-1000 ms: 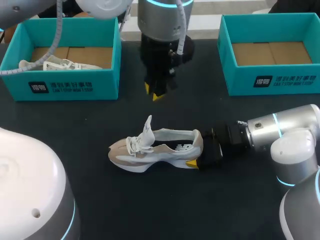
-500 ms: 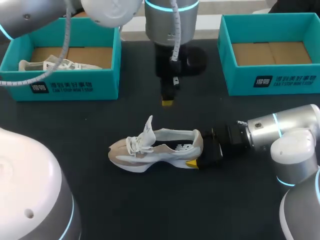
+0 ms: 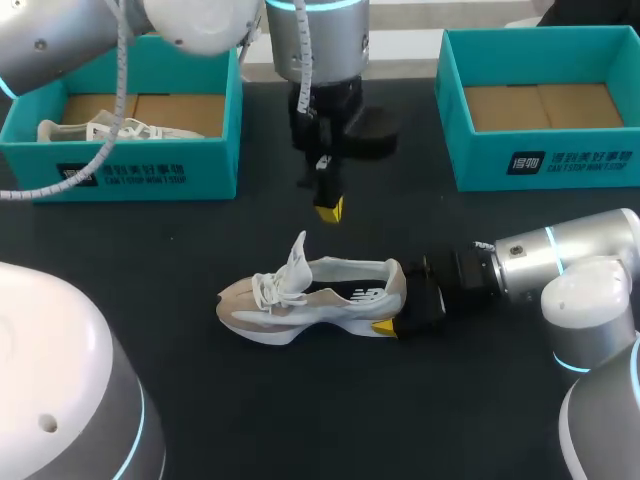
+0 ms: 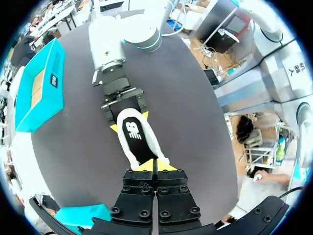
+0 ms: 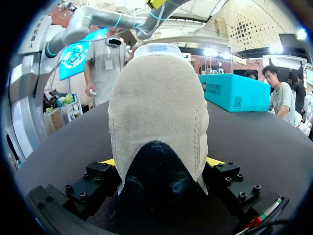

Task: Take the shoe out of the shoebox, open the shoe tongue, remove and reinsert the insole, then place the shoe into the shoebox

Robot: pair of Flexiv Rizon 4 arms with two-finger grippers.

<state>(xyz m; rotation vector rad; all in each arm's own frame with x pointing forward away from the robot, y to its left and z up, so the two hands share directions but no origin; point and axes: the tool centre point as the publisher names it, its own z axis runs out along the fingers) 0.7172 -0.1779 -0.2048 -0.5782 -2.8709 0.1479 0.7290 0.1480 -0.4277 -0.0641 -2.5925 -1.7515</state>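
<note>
The right pincer (image 5: 161, 164) clamps the heel of the shoe (image 3: 300, 300), which stands on its sole mid-bench (image 3: 300, 420) with its tongue (image 3: 296, 255) raised. The left pincer (image 4: 156, 165) hangs above the shoe's opening, tips pressed together and empty. Insole removal looks next: it must spread, drop and pinch the black insole (image 4: 137, 137). On the dark surface, the left shoebox (image 3: 140, 170) holds a second shoe (image 3: 100, 128); the right shoebox (image 3: 540, 165) holds none.

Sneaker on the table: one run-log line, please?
sneaker: on table | right tool: shut on sneaker heel | left tool: shut, empty, over sneaker
</note>
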